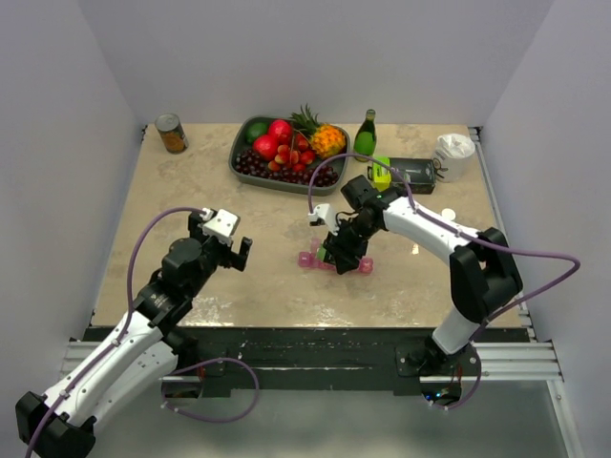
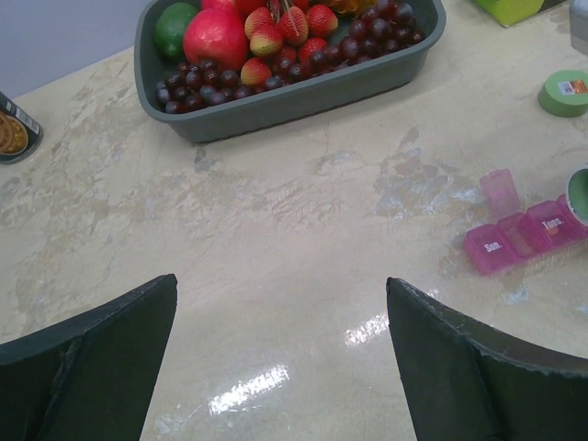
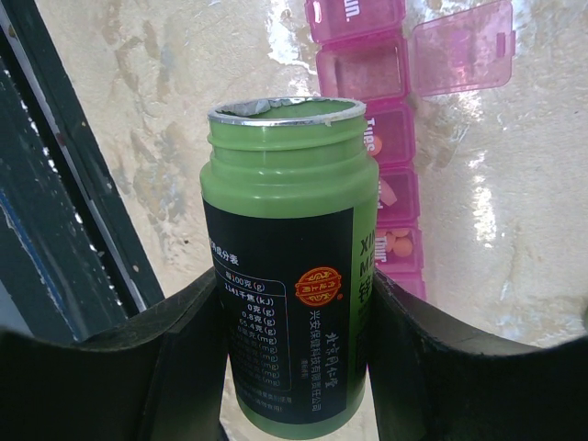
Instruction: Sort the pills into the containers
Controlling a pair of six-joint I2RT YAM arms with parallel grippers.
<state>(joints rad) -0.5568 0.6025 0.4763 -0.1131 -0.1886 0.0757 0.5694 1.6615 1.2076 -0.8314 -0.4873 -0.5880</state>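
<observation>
The pink pill organizer [image 1: 308, 259] lies mid-table; it also shows in the left wrist view [image 2: 524, 234] and the right wrist view [image 3: 386, 184]. One compartment near its end stands open with its lid [image 3: 459, 46] flipped up. Orange pills [image 3: 400, 241] lie in a compartment further along. My right gripper [image 1: 342, 246] [image 3: 294, 285] is shut on an uncapped green pill bottle [image 3: 285, 276] with a black label, held tilted over the organizer. My left gripper [image 1: 227, 250] [image 2: 280, 312] is open and empty, to the left of the organizer.
A grey tray of fruit [image 1: 250, 172] [image 2: 276, 101] sits at the back. A can [image 1: 172, 134], a green glass bottle [image 1: 366, 134], a black device [image 1: 412, 175] and a white crumpled cup [image 1: 453, 155] stand along the far side. A green cap [image 2: 563, 92] lies beyond the organizer.
</observation>
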